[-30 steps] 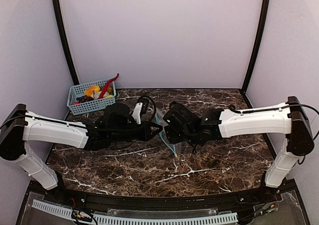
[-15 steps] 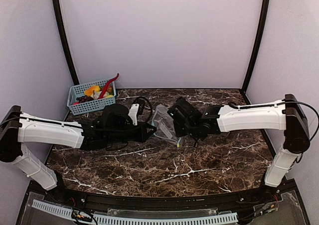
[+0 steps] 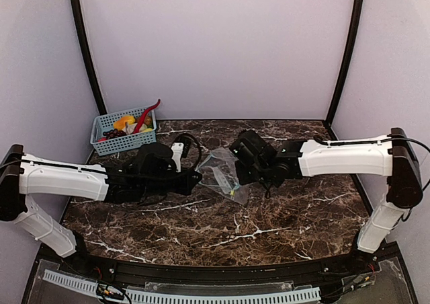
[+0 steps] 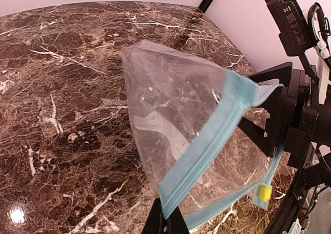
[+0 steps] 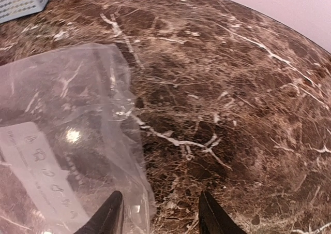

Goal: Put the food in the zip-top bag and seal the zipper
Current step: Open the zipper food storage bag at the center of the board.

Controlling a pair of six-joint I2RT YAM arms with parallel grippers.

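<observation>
Seen from above, two white arms reached in from either side and met at the middle of a dark marbled desk (image 3: 282, 223), with the clear bag (image 3: 225, 171) lifted between them just above the surface. In the left wrist view the left pincer (image 4: 165, 221), at the bottom edge of the frame, was clenched on the near end of the teal zipper (image 4: 207, 141), which ran up and to the right toward the other arm's black fingers; a small yellow slider (image 4: 265, 193) sat on the strip at lower right. The mouth looked partly spread and the film ballooned toward the upper left. In the right wrist view the right pincer (image 5: 160, 216) showed its two fingertips apart at the bottom of the frame, released rather than pinching, with the edge of the film lying against the left one. The bag was probably very light, limp and slick, likely to fold, sag or slide out of a loose hold; the stiffer zipper strip seemed the best place to take it, one hold at each end, so the mouth would stay wide. Nothing could be seen inside the bag except faint white print. The food (image 3: 127, 124) lay heaped in a blue mesh basket (image 3: 124, 144) at the upper left of the overhead frame, well apart from the bag: yellow-orange, red and dark purple pieces showed, but they were too small to tell apart further.
</observation>
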